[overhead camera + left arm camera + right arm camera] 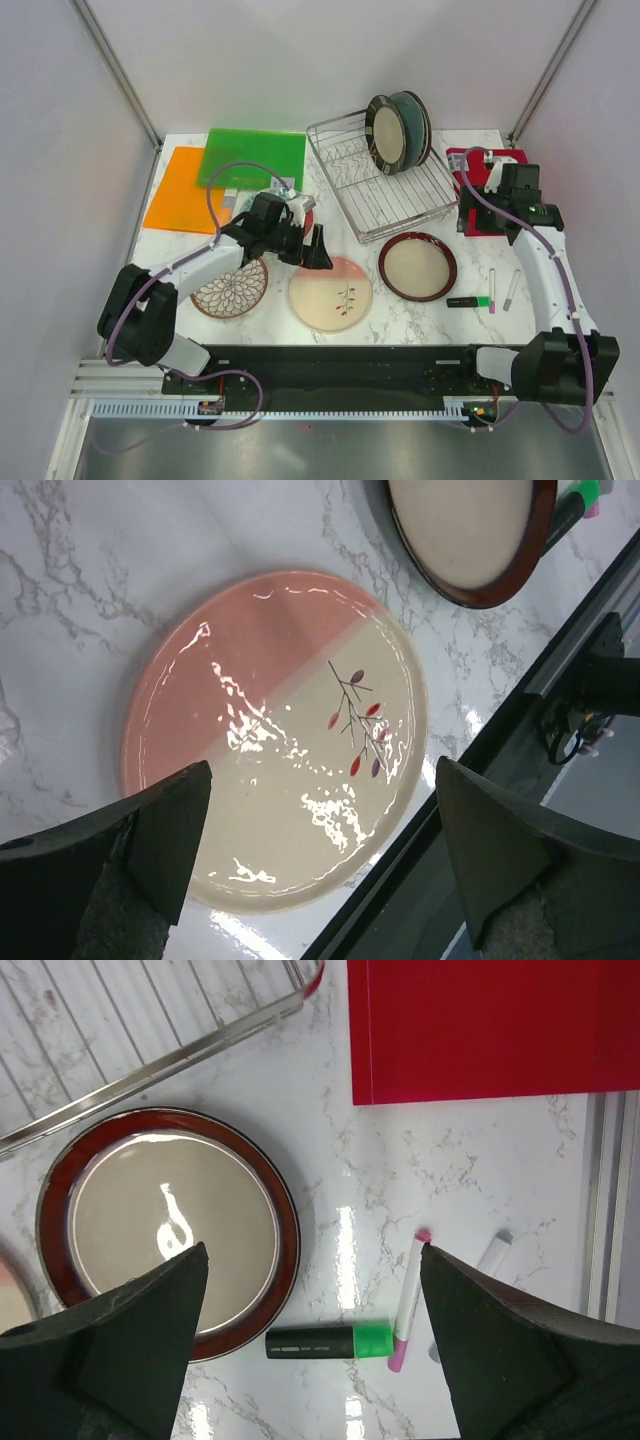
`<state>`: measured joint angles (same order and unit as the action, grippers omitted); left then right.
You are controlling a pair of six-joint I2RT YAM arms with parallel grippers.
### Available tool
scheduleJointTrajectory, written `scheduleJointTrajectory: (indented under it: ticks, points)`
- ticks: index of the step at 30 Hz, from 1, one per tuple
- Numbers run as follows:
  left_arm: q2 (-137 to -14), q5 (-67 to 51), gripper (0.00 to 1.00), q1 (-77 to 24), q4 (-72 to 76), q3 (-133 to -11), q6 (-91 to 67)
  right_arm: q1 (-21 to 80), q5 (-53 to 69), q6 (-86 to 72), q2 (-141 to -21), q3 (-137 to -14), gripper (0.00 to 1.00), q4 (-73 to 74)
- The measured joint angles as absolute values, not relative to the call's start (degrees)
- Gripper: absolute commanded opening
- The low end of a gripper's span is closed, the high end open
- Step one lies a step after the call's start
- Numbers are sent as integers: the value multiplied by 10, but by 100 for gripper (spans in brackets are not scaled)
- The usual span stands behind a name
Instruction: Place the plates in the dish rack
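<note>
Left claw (325, 825) hangs spread apart over the pink-and-cream plate (275, 735), lower centre of the top view. Right claw (312, 1290) is also apart, beside the maroon-rimmed plate (170, 1225). The rack (400, 205) sits upper centre.

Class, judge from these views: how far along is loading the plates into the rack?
Done: three plates stand upright in the dish rack. In hand: nothing gripped; the left end effector hangs open over the pink-cream plate, the right end effector is open too. Left: that plate, the brown petal plate and the maroon-rimmed plate, all flat on the table.
</note>
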<state>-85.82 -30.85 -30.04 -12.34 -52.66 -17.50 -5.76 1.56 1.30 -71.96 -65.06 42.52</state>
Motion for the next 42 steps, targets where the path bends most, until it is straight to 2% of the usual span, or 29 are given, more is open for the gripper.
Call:
scheduleJointTrajectory:
  ticks: [6,9,14,18,29,42]
  points:
    - [-826,-318,96,-294,-146,-509,-158,-65,80,48,-655,-632,94,416]
    - [-828,-339,91,-298,-125,-505,-183,-110,160,70,-663,-627,90,416]
    - [-853,-359,87,-319,-59,-487,-245,-229,321,129,-774,-627,84,439]
    - [-890,-366,87,-335,-25,-489,-273,-271,390,206,-879,-629,81,498]
    - [-915,-365,88,-342,-25,-525,-276,-284,464,349,-1072,-662,67,566]
    - [-974,-354,89,-379,-44,-564,-259,-273,567,361,-1210,-721,50,603]
